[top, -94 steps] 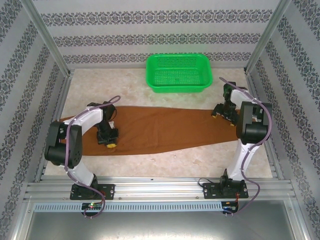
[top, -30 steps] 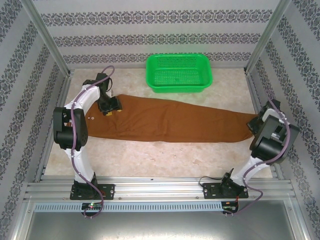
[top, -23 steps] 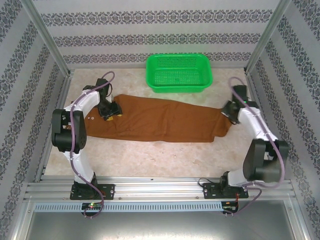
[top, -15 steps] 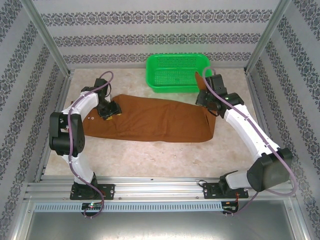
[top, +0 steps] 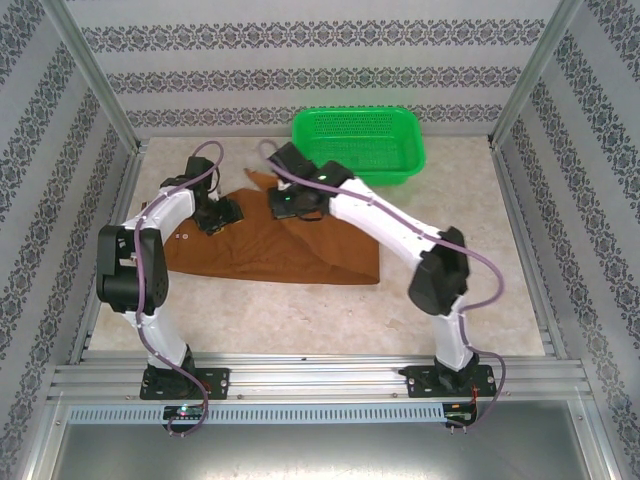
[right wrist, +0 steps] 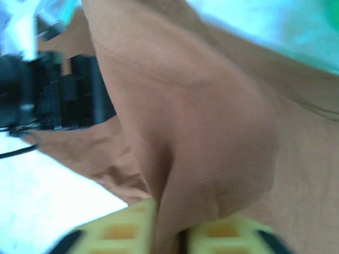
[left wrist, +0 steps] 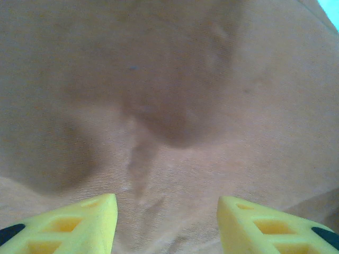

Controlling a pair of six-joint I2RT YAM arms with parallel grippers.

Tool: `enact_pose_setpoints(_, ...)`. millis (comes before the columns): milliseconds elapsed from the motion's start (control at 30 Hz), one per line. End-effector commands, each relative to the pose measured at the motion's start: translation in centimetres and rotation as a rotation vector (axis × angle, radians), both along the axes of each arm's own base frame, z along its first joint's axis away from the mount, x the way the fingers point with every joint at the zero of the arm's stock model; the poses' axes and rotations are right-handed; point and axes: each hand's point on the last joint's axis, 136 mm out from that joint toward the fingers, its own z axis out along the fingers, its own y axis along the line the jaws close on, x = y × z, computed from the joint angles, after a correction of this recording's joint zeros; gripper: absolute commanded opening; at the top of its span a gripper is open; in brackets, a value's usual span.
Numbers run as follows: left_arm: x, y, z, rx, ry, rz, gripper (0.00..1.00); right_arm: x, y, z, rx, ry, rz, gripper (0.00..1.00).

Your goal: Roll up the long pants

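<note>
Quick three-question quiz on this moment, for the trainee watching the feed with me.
1. True or false: the right gripper is shut on a fold of the long pants.
2. Pick one. The left gripper has its fingers: A) apart, with the pants' fabric below them; B) clamped on a pale button; C) pressed together with nothing between.
3. Fill in: the basket beyond the pants is ____ in colour.

Key: 1 true; 2 A; 3 green.
</note>
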Motion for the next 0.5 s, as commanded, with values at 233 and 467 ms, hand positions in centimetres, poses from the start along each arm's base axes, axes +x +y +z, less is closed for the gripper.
enact_pose_setpoints(233,-0.3,1.1,0.1,-0.156,-0.062,0.042,0.55,-0.9,-2.1,-1.5,-0.008,0.109,-0.019,0.98)
enact_pose_setpoints(467,-0.2,-1.1,-0.7,-0.224,-0.079,-0.023,0.57,-0.6,-7.3,-5.4,-0.036,0.166,-0.131,0.98)
